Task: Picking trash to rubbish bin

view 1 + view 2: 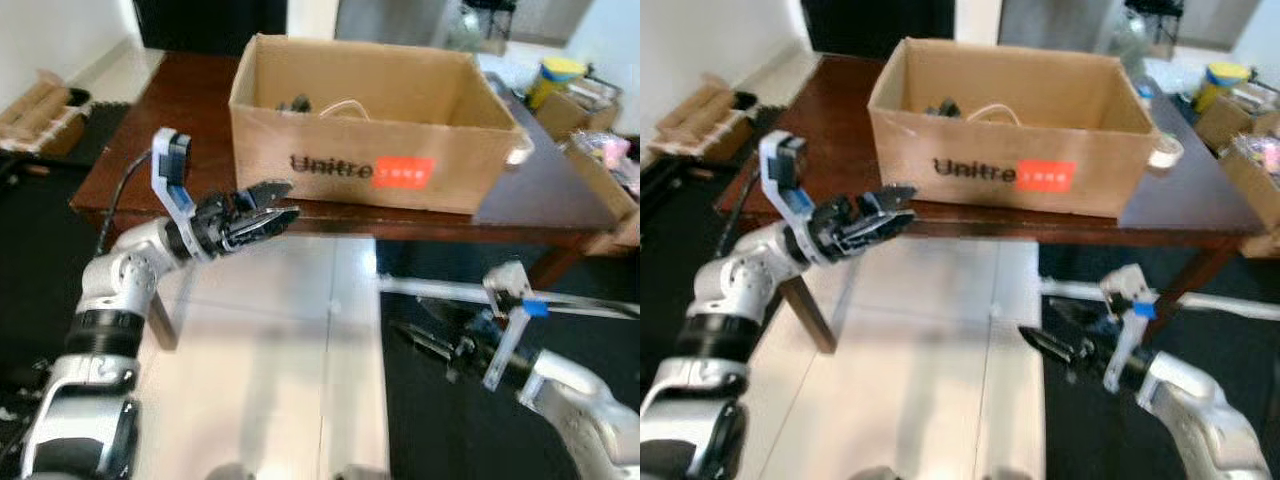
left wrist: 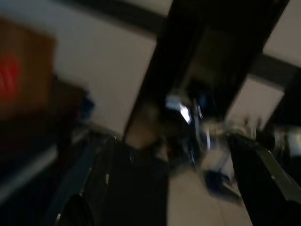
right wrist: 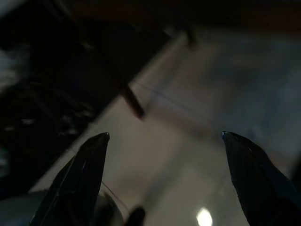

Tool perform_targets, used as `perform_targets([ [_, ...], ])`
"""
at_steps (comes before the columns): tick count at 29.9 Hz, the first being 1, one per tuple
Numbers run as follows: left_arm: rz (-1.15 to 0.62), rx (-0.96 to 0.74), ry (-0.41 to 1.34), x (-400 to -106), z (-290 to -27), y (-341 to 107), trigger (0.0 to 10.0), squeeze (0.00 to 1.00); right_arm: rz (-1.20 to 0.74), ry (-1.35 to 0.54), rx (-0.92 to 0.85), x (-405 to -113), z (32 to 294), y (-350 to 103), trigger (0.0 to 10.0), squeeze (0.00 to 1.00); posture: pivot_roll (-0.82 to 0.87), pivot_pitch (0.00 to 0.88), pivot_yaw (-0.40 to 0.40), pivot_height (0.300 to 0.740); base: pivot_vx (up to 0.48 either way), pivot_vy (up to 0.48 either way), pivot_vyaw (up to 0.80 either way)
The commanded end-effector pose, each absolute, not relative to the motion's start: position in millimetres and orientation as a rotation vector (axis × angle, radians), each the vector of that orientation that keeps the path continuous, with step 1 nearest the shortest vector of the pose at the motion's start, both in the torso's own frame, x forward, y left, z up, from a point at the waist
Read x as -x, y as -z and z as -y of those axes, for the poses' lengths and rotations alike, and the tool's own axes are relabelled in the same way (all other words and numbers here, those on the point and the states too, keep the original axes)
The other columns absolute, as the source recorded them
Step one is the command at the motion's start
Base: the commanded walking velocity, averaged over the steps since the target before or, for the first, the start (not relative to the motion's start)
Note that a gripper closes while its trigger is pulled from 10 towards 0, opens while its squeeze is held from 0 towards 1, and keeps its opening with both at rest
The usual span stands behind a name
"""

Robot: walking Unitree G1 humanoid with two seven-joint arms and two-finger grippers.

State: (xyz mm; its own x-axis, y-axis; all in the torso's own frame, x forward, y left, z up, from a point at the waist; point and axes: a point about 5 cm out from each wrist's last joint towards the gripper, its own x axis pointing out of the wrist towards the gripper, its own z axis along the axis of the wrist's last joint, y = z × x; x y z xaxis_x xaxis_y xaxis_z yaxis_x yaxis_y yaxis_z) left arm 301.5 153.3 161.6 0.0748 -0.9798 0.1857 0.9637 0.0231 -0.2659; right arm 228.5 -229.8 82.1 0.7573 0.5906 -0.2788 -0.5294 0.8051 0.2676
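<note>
One box, one table, two grippers showing

One cardboard box (image 1: 370,120) is sitting on one dark wooden table (image 1: 180,120), with one red label (image 1: 403,172) showing on its front and at least two items lying inside: one dark object (image 1: 295,103) and one pale cord loop (image 1: 345,107), too small to identify. Two grippers are showing: the left gripper (image 1: 278,213) and the right gripper (image 1: 415,335), each carrying two black fingers. At least two more cardboard boxes (image 1: 575,125) are sitting at the table's right, and one yellow container (image 1: 555,78) is standing beside them.
</note>
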Motion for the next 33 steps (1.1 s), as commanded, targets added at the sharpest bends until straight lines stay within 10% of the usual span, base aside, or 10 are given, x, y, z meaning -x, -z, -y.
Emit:
perform_targets([
  [1,-0.121,0.291,1.514,-299,-154,-150,10.0,0.00,-0.422,-0.536,-0.154,-229,237,-66,10.0,0.00,0.08,0.024,-0.041,0.740,0.000,0.000,0.00],
  [9,-0.431,0.200,1.266,-297,-162,-76,10.0,0.00,-0.615,-0.263,-0.206,-217,257,-7,10.0,0.00,0.09,0.025,-0.045,0.740,0.000,0.000,0.00],
  [16,-0.748,0.122,0.712,-275,-192,-2,10.0,0.00,-0.835,0.113,-0.306,-168,267,57,10.0,0.00,0.08,0.033,-0.045,0.740,0.000,0.000,0.00],
  [33,-1.017,-0.028,0.246,-198,-229,65,10.0,0.00,-1.097,0.311,-0.409,-89,234,106,10.0,0.00,0.08,0.040,-0.045,0.740,0.000,-0.025,0.00],
])
